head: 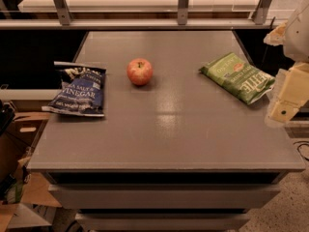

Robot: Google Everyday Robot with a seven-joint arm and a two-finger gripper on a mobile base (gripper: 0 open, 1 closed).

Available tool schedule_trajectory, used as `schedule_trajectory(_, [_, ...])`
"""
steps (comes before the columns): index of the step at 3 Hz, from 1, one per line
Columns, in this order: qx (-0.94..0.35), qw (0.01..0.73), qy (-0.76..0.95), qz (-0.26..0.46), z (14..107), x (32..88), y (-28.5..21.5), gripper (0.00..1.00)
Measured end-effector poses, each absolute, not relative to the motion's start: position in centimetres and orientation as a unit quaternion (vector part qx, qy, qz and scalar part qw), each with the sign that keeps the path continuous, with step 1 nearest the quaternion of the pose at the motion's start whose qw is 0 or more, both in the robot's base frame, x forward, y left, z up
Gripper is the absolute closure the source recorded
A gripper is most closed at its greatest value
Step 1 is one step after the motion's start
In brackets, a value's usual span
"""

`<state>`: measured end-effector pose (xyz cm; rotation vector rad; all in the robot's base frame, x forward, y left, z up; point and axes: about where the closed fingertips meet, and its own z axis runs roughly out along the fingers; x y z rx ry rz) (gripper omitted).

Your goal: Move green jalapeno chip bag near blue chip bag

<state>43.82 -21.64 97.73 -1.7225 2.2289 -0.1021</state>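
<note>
- Green jalapeno chip bag [238, 77]: crinkly light-green snack bag, large white lettering, small red-orange mark. Lies flat on right part of desk, close to right edge, set at an angle w/ one end pointing back-left.
- Blue chip bag [77, 90]: dark navy crinkly snack bag, black top, white "VINEGAR" lettering legible. Lies flat at left edge of desk, well apart from green bag.
- Round red-yellow apple [139, 71]: sits stem up betw. the two bags, nearer the blue one, touching neither.
- Desk [164, 129]: grey flat-topped unit, drawer fronts visible below front edge. Carries all three items.
- Pincer [286, 100]: cream-coloured, at far right of view, just beside near-right end of green bag, approx. at desk's right edge. Contact w/ bag: cannot tell. Spread or pressed together: spread.
- Arm: pale body partly in view above pincer, upper right corner.
- Surroundings: grey metal rail w/ uprights [183, 13] along back of desk; brown cardboard boxes [24, 129] on floor, lower left.
</note>
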Motion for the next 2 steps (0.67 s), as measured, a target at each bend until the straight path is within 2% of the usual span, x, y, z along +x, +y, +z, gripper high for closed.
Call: schedule_trajectory(2, [-0.594,0.167,0.787,-0.033,97.86,44.51,-21.77,0.00])
